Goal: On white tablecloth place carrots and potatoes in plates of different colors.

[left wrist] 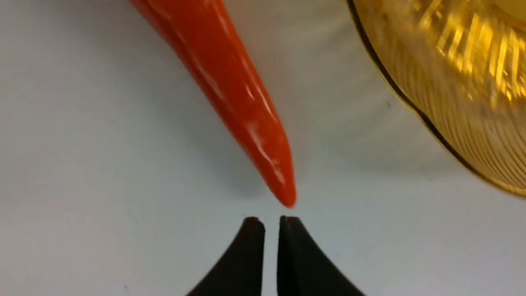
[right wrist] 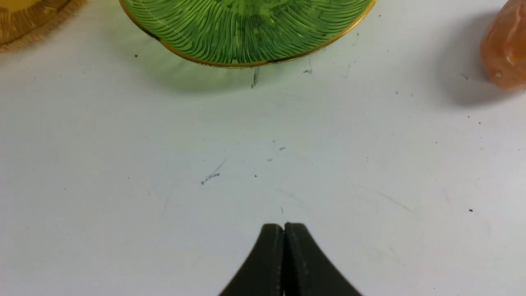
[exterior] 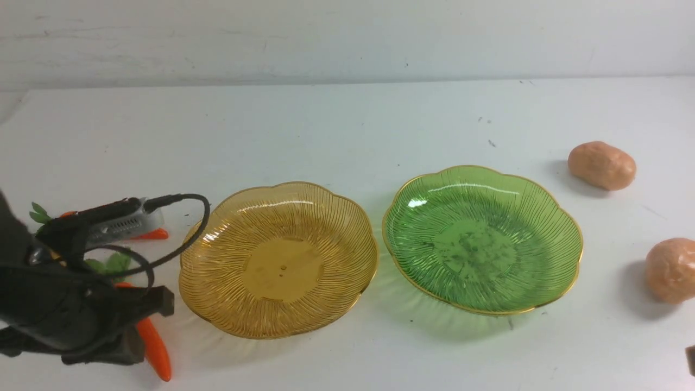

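On the white tablecloth [exterior: 347, 130] an empty amber plate [exterior: 278, 259] and an empty green plate [exterior: 482, 239] sit side by side. Two carrots lie left of the amber plate. The near carrot [exterior: 155, 347] points its tip at my left gripper [left wrist: 271, 224], whose jaws stand a narrow slit apart and hold nothing, just short of that carrot's tip [left wrist: 283, 193]. My left arm [exterior: 65, 309] partly hides the far carrot [exterior: 149, 234]. Two potatoes [exterior: 601, 165] [exterior: 672, 270] lie right of the green plate. My right gripper [right wrist: 283, 226] hovers shut and empty in front of the green plate [right wrist: 246, 33].
The amber plate's rim [left wrist: 460, 74] curves close beside the near carrot. A black cable [exterior: 184, 228] loops from my left wrist toward that plate. A pale wall [exterior: 347, 38] runs along the table's far edge. The nearer potato [right wrist: 507, 49] shows at the right wrist view's edge.
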`<state>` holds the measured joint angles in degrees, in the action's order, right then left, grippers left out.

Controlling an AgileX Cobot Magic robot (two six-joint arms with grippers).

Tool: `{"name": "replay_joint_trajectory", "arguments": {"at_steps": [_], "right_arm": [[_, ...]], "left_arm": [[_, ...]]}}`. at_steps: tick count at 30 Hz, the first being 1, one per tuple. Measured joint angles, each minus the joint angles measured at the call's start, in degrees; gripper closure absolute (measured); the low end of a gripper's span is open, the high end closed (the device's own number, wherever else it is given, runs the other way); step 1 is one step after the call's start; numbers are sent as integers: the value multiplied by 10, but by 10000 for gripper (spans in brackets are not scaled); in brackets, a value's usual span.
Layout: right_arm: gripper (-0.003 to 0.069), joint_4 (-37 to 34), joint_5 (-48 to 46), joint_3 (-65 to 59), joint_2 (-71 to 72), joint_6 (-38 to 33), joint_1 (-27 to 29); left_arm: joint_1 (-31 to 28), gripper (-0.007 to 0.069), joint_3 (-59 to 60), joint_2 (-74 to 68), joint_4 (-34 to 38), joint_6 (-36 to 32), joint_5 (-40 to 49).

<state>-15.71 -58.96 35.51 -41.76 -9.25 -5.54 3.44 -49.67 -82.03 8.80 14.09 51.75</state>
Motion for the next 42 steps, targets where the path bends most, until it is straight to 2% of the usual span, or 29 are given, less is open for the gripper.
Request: {"name": "replay_joint_trajectory", "arguments": {"at_steps": [5, 12, 17, 22, 24, 26, 27, 29, 35, 39, 42], "right_arm": [[674, 2, 0, 1, 0, 0, 0], [674, 0, 4, 1, 0, -3, 0], [674, -12, 5, 1, 0, -8, 0], [674, -13, 5, 1, 0, -9, 0], [674, -15, 6, 1, 0, -9, 0], [674, -21, 6, 1, 0, -9, 0], [674, -22, 6, 1, 0, -9, 0], [674, -25, 7, 1, 0, -9, 0], [674, -26, 8, 1, 0, -9, 0], [674, -26, 9, 1, 0, -9, 0], [674, -26, 9, 1, 0, -9, 0]], "left_arm": [[0, 469, -29, -40, -88, 70, -38], [0, 213, -30, -82, -175, 147, -106], [0, 141, -31, -122, -189, 220, -115], [0, 132, -32, -165, -189, 250, -118], [0, 154, -32, -178, -190, 249, -117], [0, 221, -34, -184, -191, 241, -112], [0, 304, -38, -183, -193, 229, -101], [0, 386, -57, -169, -198, 209, -69], [4, 397, -150, -87, -170, 133, 1], [34, 397, -190, -70, -116, 51, -15], [74, 390, -197, -87, -39, 2, -64]]}}
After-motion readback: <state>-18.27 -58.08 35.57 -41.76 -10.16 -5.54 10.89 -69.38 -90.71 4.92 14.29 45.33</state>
